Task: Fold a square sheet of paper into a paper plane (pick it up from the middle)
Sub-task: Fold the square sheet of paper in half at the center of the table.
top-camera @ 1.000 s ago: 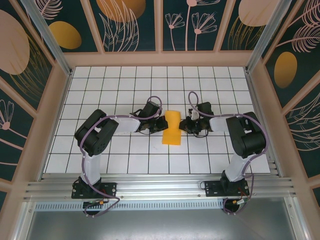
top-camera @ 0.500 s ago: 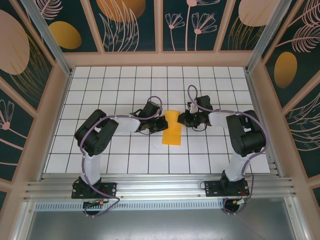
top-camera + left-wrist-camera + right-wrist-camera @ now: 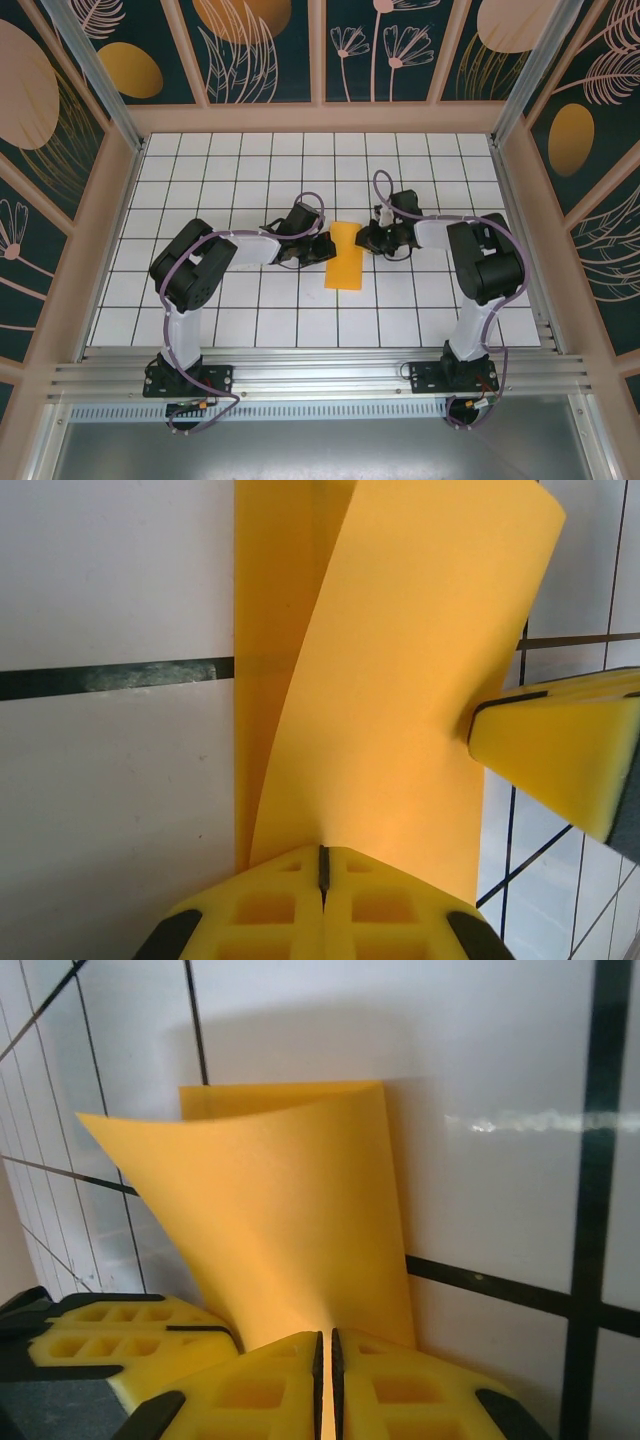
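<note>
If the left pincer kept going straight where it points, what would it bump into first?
The orange-yellow paper, whose edge the left pincer clamps. Beyond it, probably the right pincer, at the opposite side, though depth is unclear.

My two arms reach inward over the white grid table (image 3: 250, 170); between them sits the square sheet of paper (image 3: 346, 264), showing as a narrow orange-yellow strip running away from my bases; my left gripper (image 3: 327, 247) touches its left edge near the far end; my right gripper (image 3: 363, 238) touches the right edge just opposite; purple cables (image 3: 378, 185) loop above both wrists.
</note>
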